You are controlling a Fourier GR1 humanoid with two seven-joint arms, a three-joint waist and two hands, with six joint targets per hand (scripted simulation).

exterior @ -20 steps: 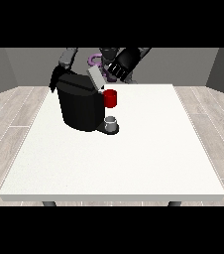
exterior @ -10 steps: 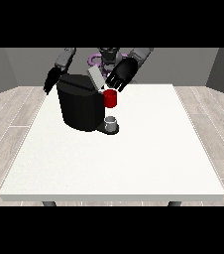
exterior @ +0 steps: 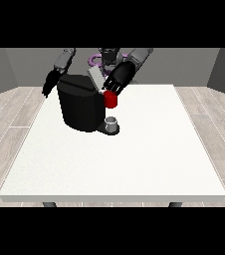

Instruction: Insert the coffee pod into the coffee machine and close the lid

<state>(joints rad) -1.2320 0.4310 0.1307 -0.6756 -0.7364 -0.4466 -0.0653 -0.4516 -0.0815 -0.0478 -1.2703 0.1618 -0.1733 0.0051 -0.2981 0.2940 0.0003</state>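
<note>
A black coffee machine (exterior: pixel 80 105) stands on the white table (exterior: pixel 119 154) at the back left, with a small grey cup (exterior: pixel 112 123) on its base. Its grey lid (exterior: pixel 95 77) is tilted up above the top. The red front part (exterior: pixel 110 99) of the machine sits just under the hand at the view's right (exterior: pixel 117 79), which rests against the raised lid with its fingers pointing down. The hand at the view's left (exterior: pixel 50 83) hangs beside the machine's far left side with straight fingers. No coffee pod shows; it may be hidden by the hand or inside the machine.
The white table stretches wide in front of and to the right of the machine. A grey wood floor surrounds it. The robot's torso (exterior: pixel 107 56) is behind the machine.
The hand at the view's right has come down and forward from above the lid to the lid and the red front part. The hand at the view's left has lowered slightly.
</note>
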